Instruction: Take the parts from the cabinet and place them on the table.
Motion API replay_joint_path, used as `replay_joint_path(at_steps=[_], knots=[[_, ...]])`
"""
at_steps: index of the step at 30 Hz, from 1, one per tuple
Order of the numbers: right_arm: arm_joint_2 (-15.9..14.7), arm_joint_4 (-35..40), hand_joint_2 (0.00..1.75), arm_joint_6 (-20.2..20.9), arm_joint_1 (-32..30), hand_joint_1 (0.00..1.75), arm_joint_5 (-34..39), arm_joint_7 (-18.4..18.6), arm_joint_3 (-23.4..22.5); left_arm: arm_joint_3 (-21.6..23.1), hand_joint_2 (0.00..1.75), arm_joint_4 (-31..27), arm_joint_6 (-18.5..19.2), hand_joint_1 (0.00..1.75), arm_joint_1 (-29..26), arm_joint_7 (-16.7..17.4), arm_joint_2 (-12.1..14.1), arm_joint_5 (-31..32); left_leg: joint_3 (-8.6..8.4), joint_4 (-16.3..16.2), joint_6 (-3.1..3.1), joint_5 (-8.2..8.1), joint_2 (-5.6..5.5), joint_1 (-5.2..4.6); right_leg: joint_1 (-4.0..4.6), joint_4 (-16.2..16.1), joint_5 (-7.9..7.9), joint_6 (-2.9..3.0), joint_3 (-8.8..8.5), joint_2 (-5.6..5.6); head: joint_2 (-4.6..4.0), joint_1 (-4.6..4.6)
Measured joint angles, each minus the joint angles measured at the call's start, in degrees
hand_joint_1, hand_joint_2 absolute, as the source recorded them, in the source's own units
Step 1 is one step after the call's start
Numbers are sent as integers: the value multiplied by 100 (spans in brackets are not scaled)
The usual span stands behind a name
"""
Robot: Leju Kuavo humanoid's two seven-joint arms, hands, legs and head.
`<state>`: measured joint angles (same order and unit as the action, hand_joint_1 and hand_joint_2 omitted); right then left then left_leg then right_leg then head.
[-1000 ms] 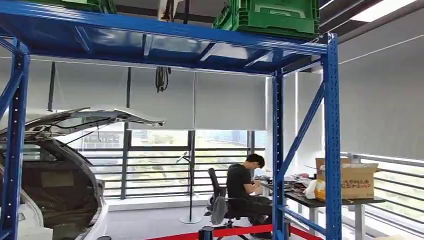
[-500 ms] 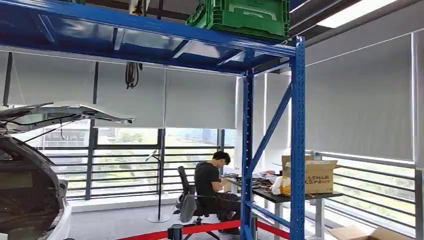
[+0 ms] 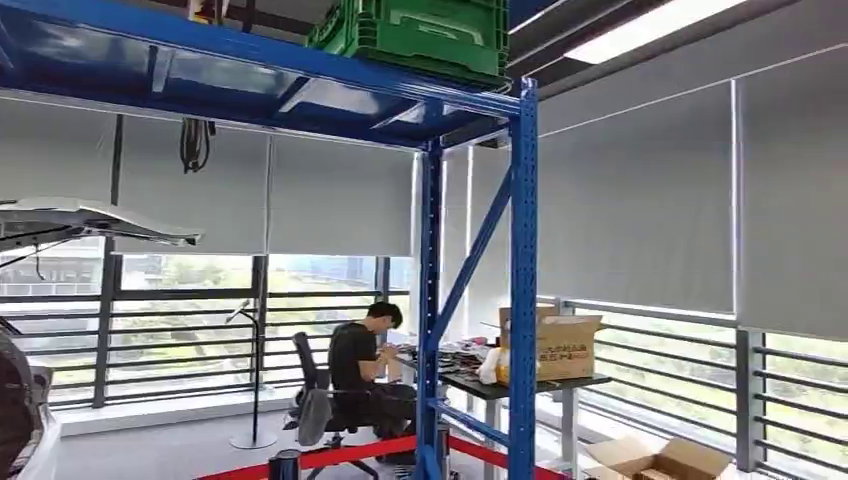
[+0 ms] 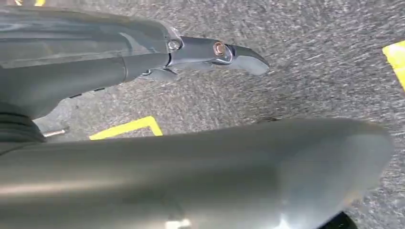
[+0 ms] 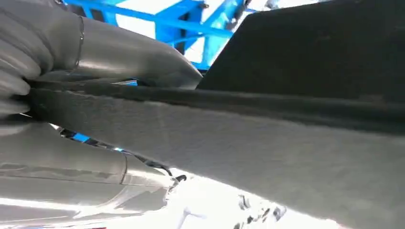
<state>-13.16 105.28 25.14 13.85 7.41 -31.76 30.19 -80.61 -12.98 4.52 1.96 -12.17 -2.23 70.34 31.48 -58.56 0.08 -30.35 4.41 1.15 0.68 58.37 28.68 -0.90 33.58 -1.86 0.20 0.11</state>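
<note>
Right hand (image 5: 71,95) grips a flat dark part (image 5: 267,138) against the blue cabinet (image 3: 522,280). Left hand (image 4: 143,62) hangs over grey floor (image 4: 310,71), fingers apart, holding nothing. Ahead: green crate (image 3: 420,35) on top shelf; seated person (image 3: 355,365) at a cluttered tabletop (image 3: 530,385) with cardboard box (image 3: 550,345).

The rack (image 3: 522,280) was blue, the crate (image 3: 425,35) green, the rope (image 3: 345,455) red, the floor (image 4: 305,76) speckled grey with yellow markings.

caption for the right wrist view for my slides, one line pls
Right robot hand grips a flat grey-and-black part, blue rack behind.
</note>
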Motion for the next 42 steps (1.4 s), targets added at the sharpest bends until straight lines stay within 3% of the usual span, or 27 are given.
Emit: replay_joint_path(at_steps=[1,2,3,5,7,8,10,16,17,18,19,20,22,23,24,26,27,28,29,32,33,35,37,38,39,40,42], knots=[[-4,13,175,0,-22,175,-11,2,-7,0,0,0,0,0,6,0,-2,9,-25,19,-44,2,51,-1,-4,-38,-31,50,-4,47,0,0],[-2,35,175,2,-25,175,-20,2,-4,0,0,0,2,0,17,-9,2,13,-13,-14,-61,-79,-28,23,-61,-88,-66,104,-31,74,0,-2],[7,50,175,7,9,175,-24,-7,-4,0,0,0,4,0,22,-31,2,22,77,-231,-54,-264,-212,15,-55,-95,-76,146,-27,118,0,0],[66,50,175,9,13,175,-46,-5,2,0,0,0,28,0,15,-83,5,46,465,-1103,-51,-703,-355,3,-43,-95,-73,182,-25,208,0,0],[109,50,175,9,12,175,-70,-5,17,0,0,0,28,0,9,-129,29,46,792,-1754,-49,-857,-389,-10,-24,-89,-75,190,-25,322,0,0],[129,50,175,7,18,175,-74,-5,20,0,0,0,28,0,9,-136,50,46,781,-1698,-47,-750,-394,-12,-24,-86,-75,190,-30,375,0,0],[171,61,175,0,44,175,-72,-7,28,0,0,0,26,0,19,-146,79,46,536,-1110,-31,-339,-414,-10,-24,-68,-71,185,-33,489,0,0],[173,64,175,0,46,175,-72,-7,30,0,0,0,28,0,20,-146,79,46,512,-1051,-30,-304,-417,-10,-24,-66,-70,184,-35,498,0,0],[219,111,175,-11,64,175,-55,-7,33,-2,0,-2,20,0,26,-170,127,46,172,-213,-3,102,-703,17,-28,-27,-47,159,-21,613,0,0],[227,116,175,-15,66,175,-50,-7,33,-2,0,-2,17,0,31,-181,138,46,138,-206,6,47,-817,28,-16,-17,-41,146,-11,633,0,-2],[256,193,175,-59,-15,175,-15,9,44,-11,0,-2,-9,0,46,-201,197,66,116,-93,21,21,-729,-2,-44,25,-74,61,84,803,0,-4],[254,219,175,-59,-33,175,-2,-16,48,-11,0,-7,-4,0,61,-192,225,120,58,-33,131,39,-527,36,-33,509,267,-62,283,381,0,-4],[254,219,175,-63,-75,175,2,-37,63,-9,0,-7,-17,0,53,-170,243,155,52,-35,143,28,-389,21,-81,1434,663,-107,734,262,0,-4],[254,214,175,-66,-115,175,2,-55,68,-9,0,-7,-17,0,52,-171,252,173,53,-35,144,21,-324,20,-99,1744,723,-121,893,247,0,-4],[254,206,175,-66,-144,175,4,-75,68,-7,0,-7,-15,0,56,-181,262,197,47,-36,137,13,-266,20,-113,1744,647,-133,904,237,0,-4],[254,203,175,-66,-156,175,2,-114,68,-2,0,-7,-11,0,79,-216,278,219,16,-35,115,-13,-163,21,-120,1025,215,-132,549,176,0,-4],[254,206,175,-66,-155,175,0,-138,68,0,0,-7,-11,0,91,-225,284,219,-12,-35,92,-31,-122,21,-117,501,-29,-114,277,91,0,-4],[254,210,175,-68,-153,175,0,-149,68,0,0,-7,-11,0,93,-234,304,219,-36,-28,58,-53,-86,14,-89,100,-74,-96,81,-166,0,-4],[260,210,175,-79,-150,175,-2,-155,70,0,0,-9,-11,0,106,-243,313,221,-34,-41,26,-72,-47,-25,-6,30,-45,-48,58,-239,0,-4],[265,212,175,-116,-198,175,-22,-206,70,2,0,-9,-22,0,117,-227,341,234,-80,15,-48,-76,108,-3,19,43,-46,40,100,-60,0,-4],[271,225,175,-120,-210,175,-46,-228,70,7,0,-9,-37,0,137,-197,343,243,-90,14,-85,-112,121,10,-4,-13,-82,103,71,-1,0,-2],[293,249,175,-131,-208,175,-76,-265,70,9,0,-11,-79,0,156,-142,367,282,81,-380,-79,-418,-252,25,-26,-38,-96,186,61,81,0,-4],[308,256,175,-142,-234,175,-111,-295,72,9,0,-11,-101,0,121,-120,402,299,513,-1267,-69,-799,-372,6,-14,-37,-87,213,54,203,0,-4],[308,256,175,-142,-257,175,-118,-313,70,9,0,-11,-101,0,109,-122,409,304,722,-1642,-68,-892,-386,-5,-7,-35,-85,218,52,277,0,-4],[308,256,175,-144,-281,175,-125,-330,68,9,0,-11,-101,0,96,-138,422,304,814,-1754,-70,-840,-393,-7,-5,-34,-84,218,45,356,0,-4],[308,258,175,-144,-297,175,-127,-350,65,11,0,-11,-99,0,97,-162,429,306,776,-1584,-63,-656,-400,-6,-5,-31,-81,219,34,432,0,-4],[310,271,175,-144,-302,175,-135,-372,63,15,0,-11,-90,0,115,-212,448,315,448,-751,-45,-104,-464,5,-10,-18,-62,204,4,575,0,-4]])
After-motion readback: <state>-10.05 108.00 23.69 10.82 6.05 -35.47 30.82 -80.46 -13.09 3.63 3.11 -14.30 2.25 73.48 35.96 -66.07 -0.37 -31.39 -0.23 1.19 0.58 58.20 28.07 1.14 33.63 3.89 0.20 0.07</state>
